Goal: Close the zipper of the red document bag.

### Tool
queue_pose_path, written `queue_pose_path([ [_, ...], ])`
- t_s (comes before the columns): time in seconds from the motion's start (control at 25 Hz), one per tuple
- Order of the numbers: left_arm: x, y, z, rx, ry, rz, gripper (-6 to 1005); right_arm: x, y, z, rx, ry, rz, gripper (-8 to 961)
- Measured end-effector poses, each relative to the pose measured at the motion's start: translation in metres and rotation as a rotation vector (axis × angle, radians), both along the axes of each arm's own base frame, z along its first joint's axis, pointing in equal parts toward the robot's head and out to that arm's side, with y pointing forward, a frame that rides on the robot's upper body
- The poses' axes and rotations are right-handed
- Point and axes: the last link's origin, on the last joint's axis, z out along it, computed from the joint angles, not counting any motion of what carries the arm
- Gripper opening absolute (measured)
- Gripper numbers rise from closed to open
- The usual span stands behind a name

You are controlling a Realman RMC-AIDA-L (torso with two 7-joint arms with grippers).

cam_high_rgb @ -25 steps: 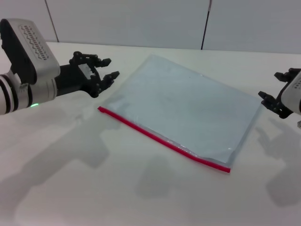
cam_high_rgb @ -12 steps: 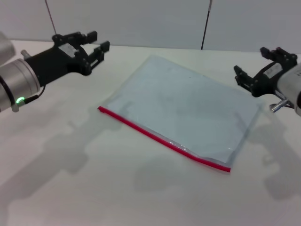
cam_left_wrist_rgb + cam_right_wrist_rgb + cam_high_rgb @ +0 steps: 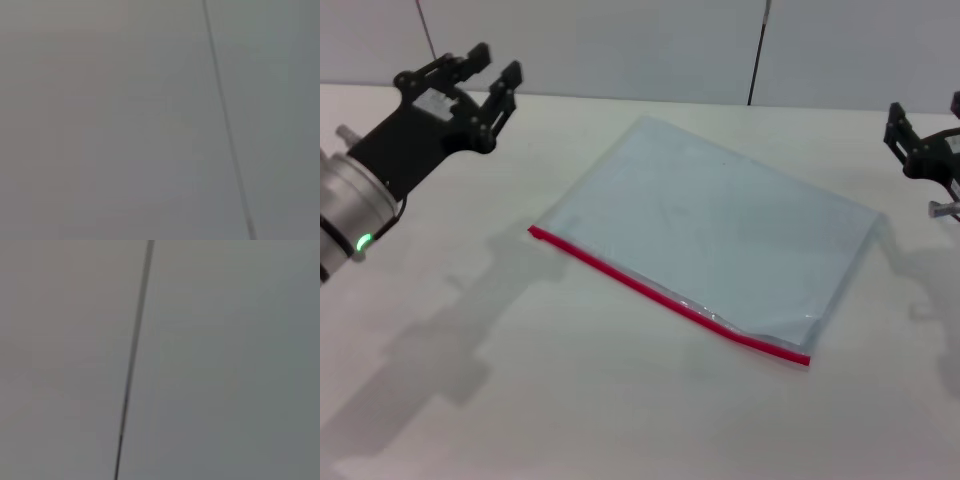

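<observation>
The red document bag (image 3: pixel 720 225) lies flat on the white table, a pale blue-grey translucent pouch set at an angle. Its zipper (image 3: pixel 665 296) is the thin red strip along the near long edge, running from the left corner to the near right corner. My left gripper (image 3: pixel 492 68) hovers open above the table's far left, well away from the bag's left corner. My right gripper (image 3: pixel 926 118) hangs at the right edge of the head view, open and partly cut off, off the bag's far right corner. Neither touches the bag. Both wrist views show only a grey wall.
The white table (image 3: pixel 520 400) stretches bare in front of and to the left of the bag. A grey panelled wall with a dark seam (image 3: pixel 757 50) stands behind. The same kind of seam (image 3: pixel 225 125) crosses the left wrist view, and a seam (image 3: pixel 132 365) crosses the right wrist view.
Both arms have risen and swung away from the bag: the left gripper up toward the far left, the right gripper out to the right edge. The bag has not moved.
</observation>
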Motion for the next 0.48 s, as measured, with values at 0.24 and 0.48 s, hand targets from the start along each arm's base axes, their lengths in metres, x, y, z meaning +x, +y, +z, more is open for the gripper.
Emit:
queue_pose_path([
  [0.24, -0.019, 0.003, -0.004, 0.097, -0.02, 0.084, 385, 0.027, 0.008, -0.002, 0.071, 0.11, -0.058, 724],
  [0.48, -0.026, 0.005, -0.011, 0.119, 0.014, 0.107, 386, 0.039, 0.01, -0.004, 0.12, 0.128, -0.092, 724],
])
